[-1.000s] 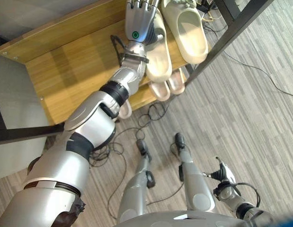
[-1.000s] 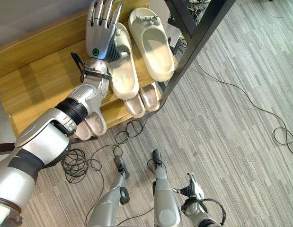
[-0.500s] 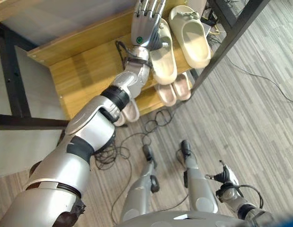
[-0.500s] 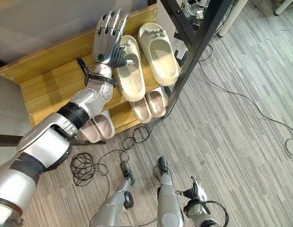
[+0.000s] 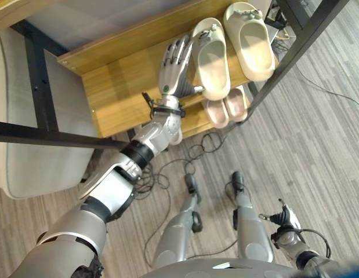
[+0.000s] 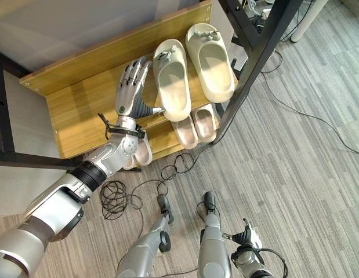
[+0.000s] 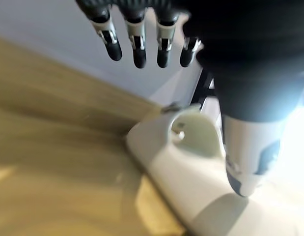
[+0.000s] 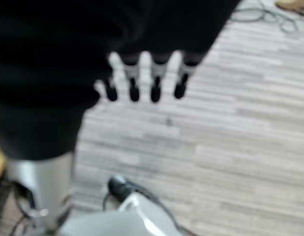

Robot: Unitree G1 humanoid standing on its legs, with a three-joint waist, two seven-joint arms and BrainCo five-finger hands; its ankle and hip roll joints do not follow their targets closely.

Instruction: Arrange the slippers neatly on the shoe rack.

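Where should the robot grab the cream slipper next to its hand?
Probably at the heel rim of the near cream slipper, coming from the rack's front. The heel faces the left hand, and its open rim gives curled fingers an edge to pinch.

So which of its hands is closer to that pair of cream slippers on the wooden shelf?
The left. Its left hand is up on the shelf right beside the cream slippers, fingers open. Its right hand hangs low by its side, over the floor, far from them.

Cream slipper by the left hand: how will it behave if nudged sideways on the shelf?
The cream slipper looks like thick moulded foam: probably light and fairly stiff. Lying flat on the smooth wooden shelf, it should slide rather than tip. The left hand is open beside it.
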